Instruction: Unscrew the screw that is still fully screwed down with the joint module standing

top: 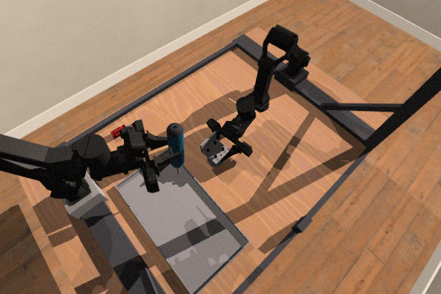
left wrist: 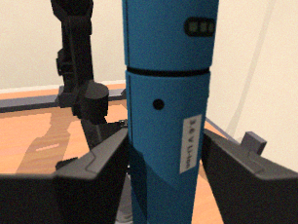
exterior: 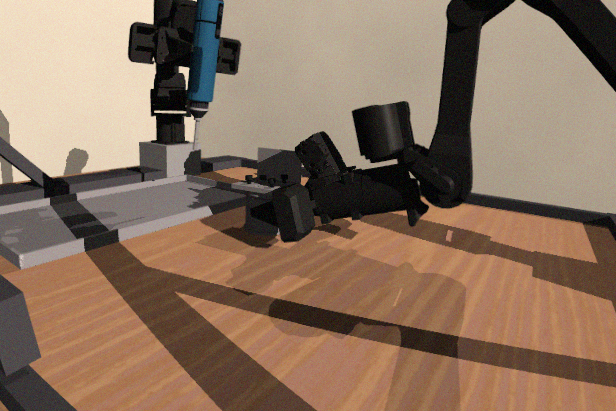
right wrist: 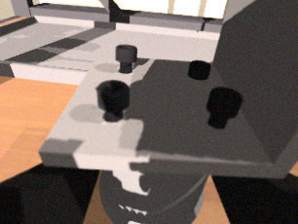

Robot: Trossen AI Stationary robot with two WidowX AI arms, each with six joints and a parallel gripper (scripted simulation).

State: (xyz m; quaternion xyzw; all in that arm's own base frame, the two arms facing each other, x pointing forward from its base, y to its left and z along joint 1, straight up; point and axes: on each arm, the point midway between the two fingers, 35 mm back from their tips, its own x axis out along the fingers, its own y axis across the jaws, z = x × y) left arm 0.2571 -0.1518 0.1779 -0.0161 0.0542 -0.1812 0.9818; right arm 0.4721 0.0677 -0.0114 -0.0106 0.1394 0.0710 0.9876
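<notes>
My left gripper (top: 161,149) is shut on the electric screwdriver (top: 175,143), a blue barrel held upright with its bit pointing down over the far edge of the grey tray. It fills the left wrist view (left wrist: 166,122) and stands high at the left in the exterior view (exterior: 204,51). My right gripper (top: 230,139) is shut on the joint module, which stands on the table with the grey bracket (right wrist: 161,112) on top. Three screws (right wrist: 113,98) stand raised in the bracket; one screw (right wrist: 199,69) sits flush. The screwdriver is well left of the module, not touching it.
The grey tray (top: 179,217) lies on the table below the screwdriver. A small red object (top: 117,131) lies near the far left frame rail. A dark frame (top: 322,99) borders the table.
</notes>
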